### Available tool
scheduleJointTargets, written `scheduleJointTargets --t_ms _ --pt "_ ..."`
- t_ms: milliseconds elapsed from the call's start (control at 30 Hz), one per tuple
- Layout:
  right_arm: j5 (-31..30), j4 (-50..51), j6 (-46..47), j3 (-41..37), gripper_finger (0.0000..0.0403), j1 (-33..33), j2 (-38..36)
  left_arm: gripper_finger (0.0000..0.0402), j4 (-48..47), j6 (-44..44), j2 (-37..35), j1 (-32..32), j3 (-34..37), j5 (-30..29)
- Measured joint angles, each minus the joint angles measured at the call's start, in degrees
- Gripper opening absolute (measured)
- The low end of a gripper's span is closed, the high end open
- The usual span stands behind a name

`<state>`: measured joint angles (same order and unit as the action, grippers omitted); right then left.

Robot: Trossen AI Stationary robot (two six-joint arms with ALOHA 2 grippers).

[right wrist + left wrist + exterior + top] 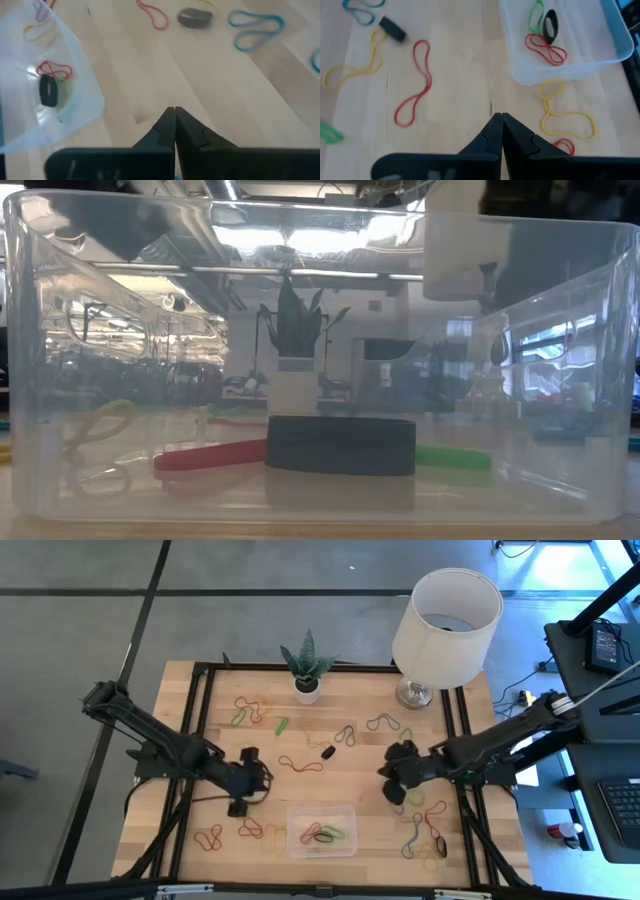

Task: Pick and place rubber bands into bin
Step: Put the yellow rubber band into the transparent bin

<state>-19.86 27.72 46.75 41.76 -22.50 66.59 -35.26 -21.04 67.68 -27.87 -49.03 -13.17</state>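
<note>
From above, the clear bin (321,830) sits at the wooden table's (340,775) near edge between two arms, loose rubber bands (300,764) scattered around one plant pot (307,690) and one lamp (445,620). The low view looks through the bin's wall at three bands, red, black and green. The wrist views show the left gripper (501,118) and right gripper (173,111) pinched closed on nothing over bare wood.
</note>
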Motion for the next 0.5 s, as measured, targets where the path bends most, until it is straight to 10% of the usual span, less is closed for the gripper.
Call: scheduleJointTargets --t_ms 500 --pt "3.25 -0.70 -7.66 -7.21 0.0003 -0.07 -10.38 0.0035 -7.90 -11.85 26.79 -3.74 -20.09 3.62"
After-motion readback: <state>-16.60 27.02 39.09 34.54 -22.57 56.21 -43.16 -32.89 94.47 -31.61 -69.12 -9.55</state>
